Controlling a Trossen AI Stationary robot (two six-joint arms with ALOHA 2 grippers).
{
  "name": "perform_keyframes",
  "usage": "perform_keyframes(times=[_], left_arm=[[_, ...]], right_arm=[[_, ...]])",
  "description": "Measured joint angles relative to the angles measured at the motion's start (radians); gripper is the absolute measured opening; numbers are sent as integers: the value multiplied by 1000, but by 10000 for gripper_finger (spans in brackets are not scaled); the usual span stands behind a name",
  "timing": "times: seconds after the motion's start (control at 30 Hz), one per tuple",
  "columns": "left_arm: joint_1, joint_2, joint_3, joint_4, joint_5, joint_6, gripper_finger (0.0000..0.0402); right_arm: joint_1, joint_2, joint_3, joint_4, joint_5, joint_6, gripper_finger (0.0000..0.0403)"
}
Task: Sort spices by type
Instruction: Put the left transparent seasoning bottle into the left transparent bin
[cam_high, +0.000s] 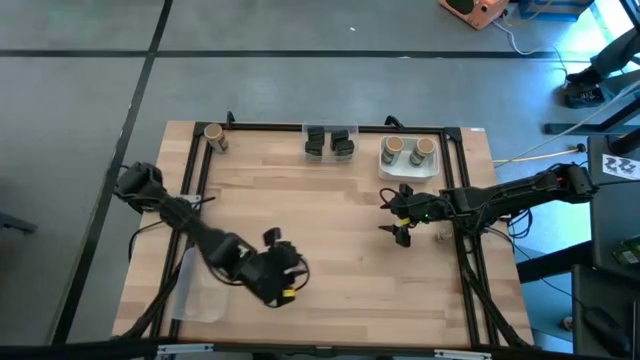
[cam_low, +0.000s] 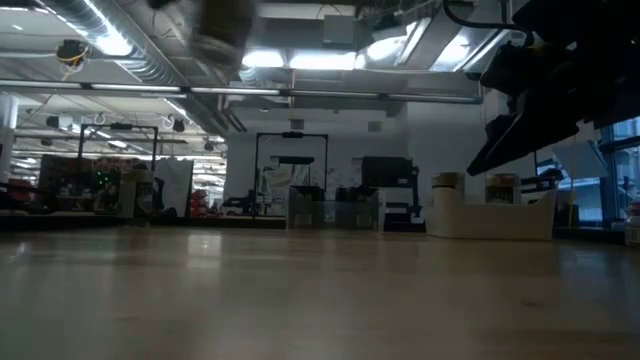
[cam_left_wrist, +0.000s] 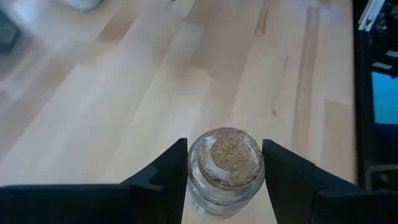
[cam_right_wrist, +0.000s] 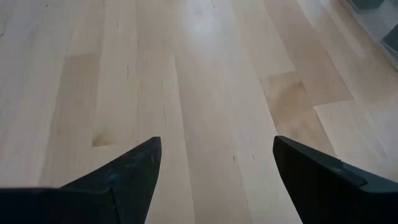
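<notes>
From above, the left gripper hangs near the table's front edge, its wrist view shows fingers clamped on a cork-topped jar, so carry it level toward the matching jars at the back-right corner, while the right gripper waits, jaws apart.

Left gripper is hanging over the near-left of the table, right gripper is sitting mid-right, jars are lining the far edge.

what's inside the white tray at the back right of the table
Two round tan-topped jars stand side by side in the white tray. From above their tops and sides show; their contents and the tray floor beneath them are covered.
</notes>
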Motion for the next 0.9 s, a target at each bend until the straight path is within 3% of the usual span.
perform_keyframes(times=[0.23,0.67,0.9], left_arm=[[-136,-38,0,-237,-21,-307,158],[-460,-39,0,-618,-17,-1023,159],[-579,-38,-54,-678,-1,-1258,160]], right_arm=[[0,0,0,2,1,5,308],[0,0,0,6,1,16,308],[0,0,0,6,2,34,308]])
